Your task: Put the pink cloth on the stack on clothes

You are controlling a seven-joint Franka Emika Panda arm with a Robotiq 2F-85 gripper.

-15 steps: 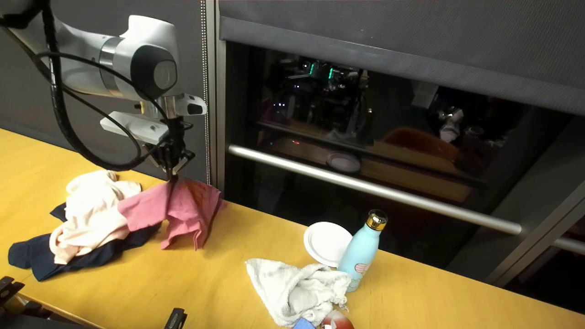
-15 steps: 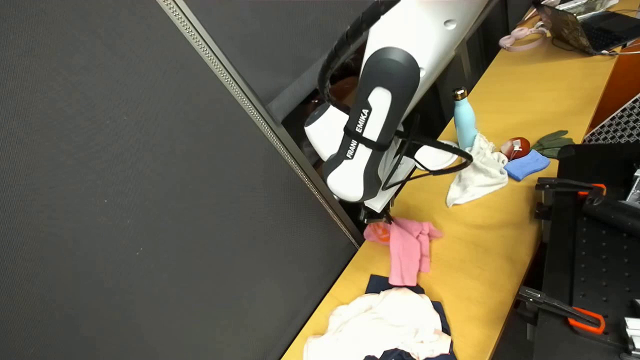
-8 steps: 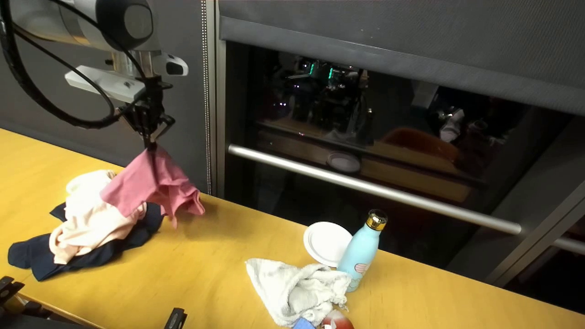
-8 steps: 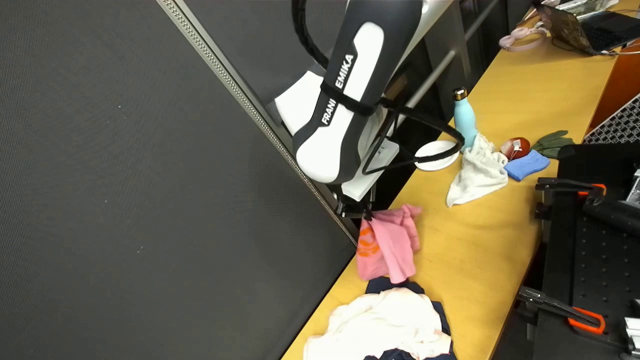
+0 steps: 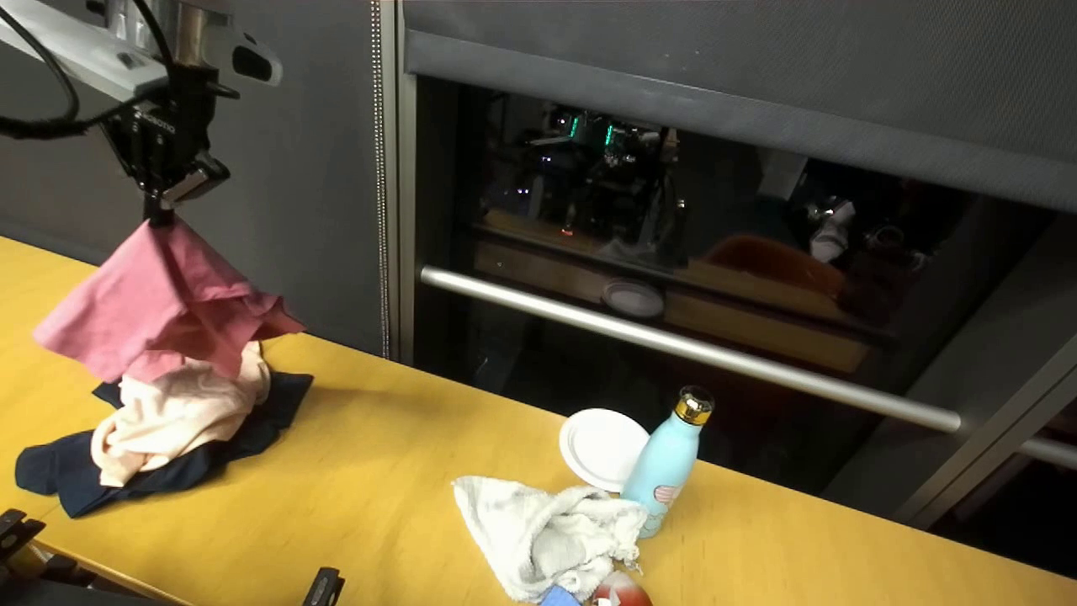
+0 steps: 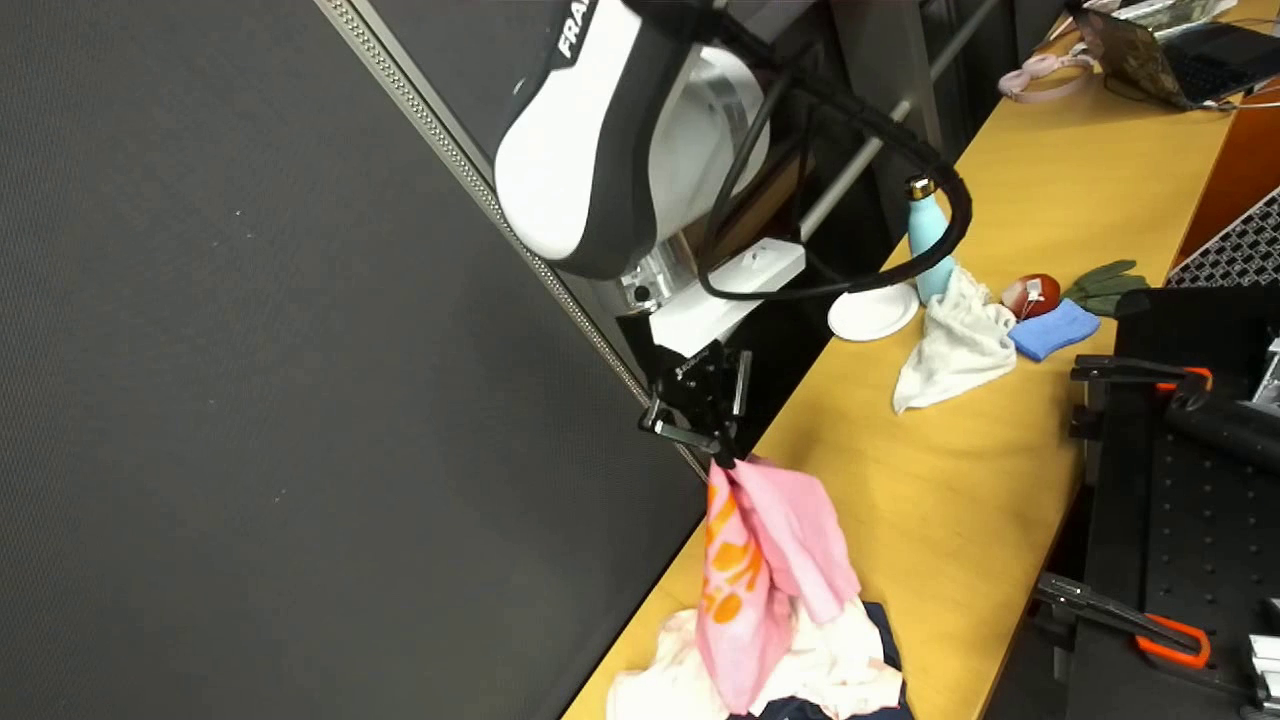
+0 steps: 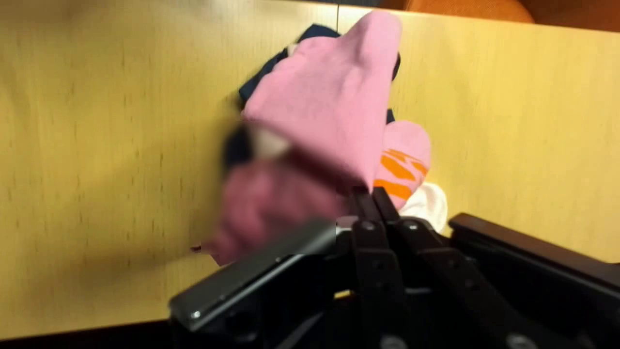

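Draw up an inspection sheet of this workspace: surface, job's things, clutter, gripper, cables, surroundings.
Surface: yellow table, wood grain showing in the wrist view.
Job's things: pink cloth hangs over the stacked cream garment and navy garment; whether it touches them is unclear.
Clutter: white plate, blue bottle, white cloth, red-and-white object, blue cloth, green item; headphones and laptop farther along.
Gripper: shut on the pink cloth's upper end.
Cables: black cable loops off the arm; in an exterior view it crosses in front of the blue bottle.
Surroundings: dark blind and metal rail beside the table; black-and-orange clamps by its edge.
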